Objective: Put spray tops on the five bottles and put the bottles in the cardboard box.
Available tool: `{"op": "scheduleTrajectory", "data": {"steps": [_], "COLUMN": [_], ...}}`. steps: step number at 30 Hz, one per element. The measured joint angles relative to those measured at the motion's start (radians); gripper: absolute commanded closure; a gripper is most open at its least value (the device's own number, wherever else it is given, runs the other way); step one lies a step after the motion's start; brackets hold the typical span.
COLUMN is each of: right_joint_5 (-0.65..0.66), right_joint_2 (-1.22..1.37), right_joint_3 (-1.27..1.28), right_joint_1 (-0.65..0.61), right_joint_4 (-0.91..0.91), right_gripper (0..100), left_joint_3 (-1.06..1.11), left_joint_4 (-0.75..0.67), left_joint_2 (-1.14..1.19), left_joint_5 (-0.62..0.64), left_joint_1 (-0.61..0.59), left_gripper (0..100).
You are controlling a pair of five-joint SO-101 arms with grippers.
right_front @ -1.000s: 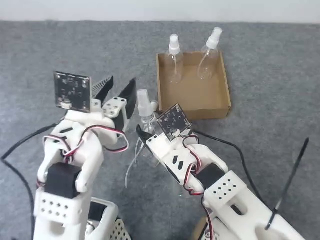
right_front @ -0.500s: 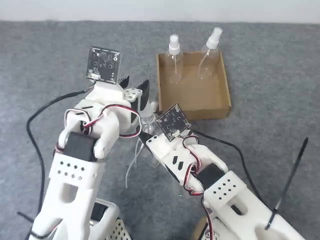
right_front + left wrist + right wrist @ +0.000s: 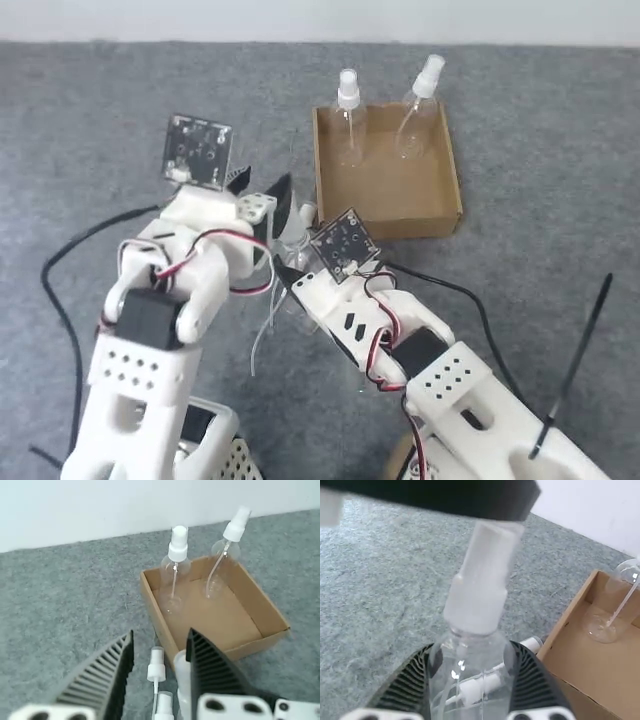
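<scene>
My right gripper (image 3: 470, 692) is shut on a clear bottle (image 3: 470, 670) held upright, with a white spray top (image 3: 481, 582) on its neck. In the high view this bottle (image 3: 293, 252) stands just left of the cardboard box (image 3: 448, 205). My left gripper (image 3: 161, 636) is open and hovers over that spray top (image 3: 181, 677), which lies against one finger (image 3: 212, 667). From above, the left gripper (image 3: 260, 186) is beside the box's near left corner. Two bottles (image 3: 348, 120) (image 3: 422, 105) with spray tops stand in the box's far end.
Loose spray tops (image 3: 156, 664) (image 3: 530, 643) lie on the grey carpet by the box's near left corner. The white perforated base of my left arm sits at the near left. Cables (image 3: 60, 270) trail beside the arms, and a thin black strip (image 3: 580, 360) stands at the right.
My left arm has swung forward and right from beside the bottle to over its spray top, then come down a little. The right arm and its bottle have stayed put.
</scene>
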Motion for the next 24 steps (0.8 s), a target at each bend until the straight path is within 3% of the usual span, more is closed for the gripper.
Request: {"op": "scheduleTrajectory", "data": {"steps": [9,15,24], "right_joint_5": [0.000,-0.002,-0.002], "right_joint_2": [0.000,-0.003,0.023], "right_joint_3": [0.000,-0.006,-0.192], "right_joint_1": [0.002,0.097,0.126], "right_joint_4": [0.000,0.000,0.064], "right_gripper": [99.3,99.3,99.3], "left_joint_3": [0.061,0.104,0.351], "left_joint_4": [-0.017,0.043,0.052], "left_joint_2": [-0.132,-0.282,-0.476], "left_joint_5": [0.000,0.009,-0.061], "left_joint_1": [-0.002,-0.097,-0.130], "left_gripper": [84,84,80]}}
